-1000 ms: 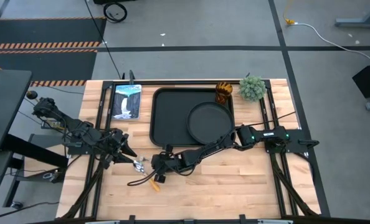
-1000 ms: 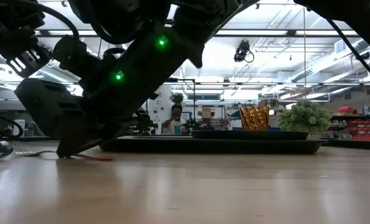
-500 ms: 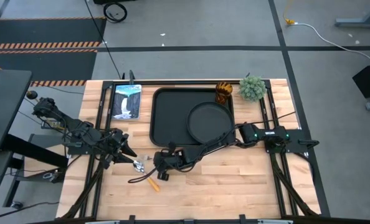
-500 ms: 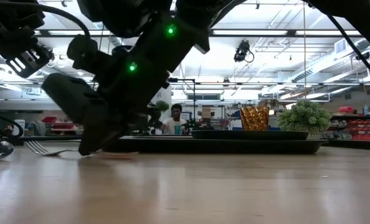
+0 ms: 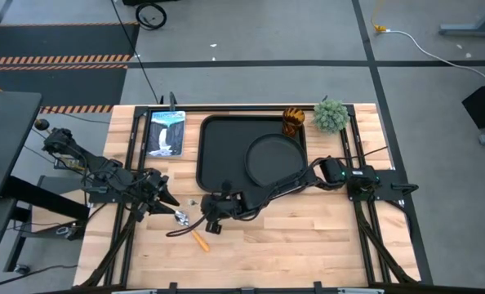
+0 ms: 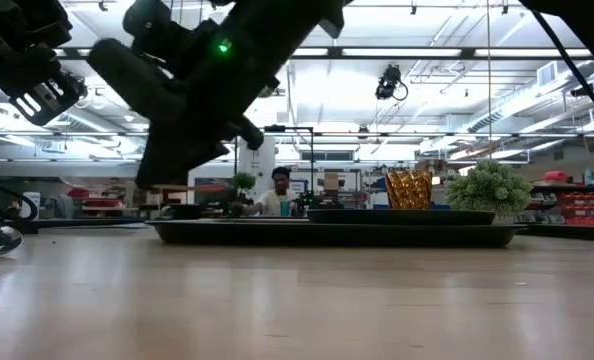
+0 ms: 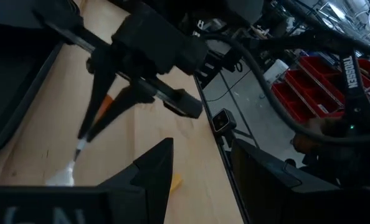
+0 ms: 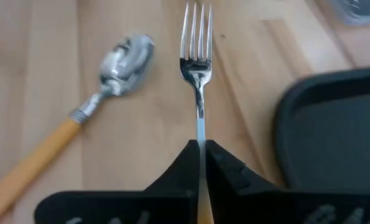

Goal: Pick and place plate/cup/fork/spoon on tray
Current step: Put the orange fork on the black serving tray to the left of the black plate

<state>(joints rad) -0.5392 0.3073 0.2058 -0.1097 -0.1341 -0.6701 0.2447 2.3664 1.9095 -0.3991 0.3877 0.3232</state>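
My right gripper (image 5: 212, 214) is shut on the fork (image 8: 197, 68) above the table, left of the tray's near left corner; it also shows raised in the low view (image 6: 177, 150). The spoon (image 5: 185, 224) lies flat on the wood just near of it, silver bowl (image 8: 124, 57) toward the left. The round black plate (image 5: 273, 160) lies in the right half of the black tray (image 5: 218, 147). The amber cup (image 5: 293, 121) stands at the tray's far right corner. My left gripper (image 5: 165, 198) waits open just left of the spoon. My right gripper pinches the fork between its two fingers where the silver neck meets the orange handle (image 8: 200, 138). The fingers come from the table's right, slanting down, and lie along the fork. The tines (image 8: 197, 25) stick out ahead toward the table's left, clear of the wood.
A green potted plant (image 5: 331, 114) stands at the far right, right of the cup. A flat printed box (image 5: 166, 133) lies left of the tray. A person (image 6: 282, 192) shows in the room behind. Bare wood lies near of the tray, at the right.
My right gripper has risen from the table and gone a little toward the far edge, still shut on the fork. The fork's tines lay on the wood half a second ago; now the whole fork is lifted clear. The spoon has stayed put.
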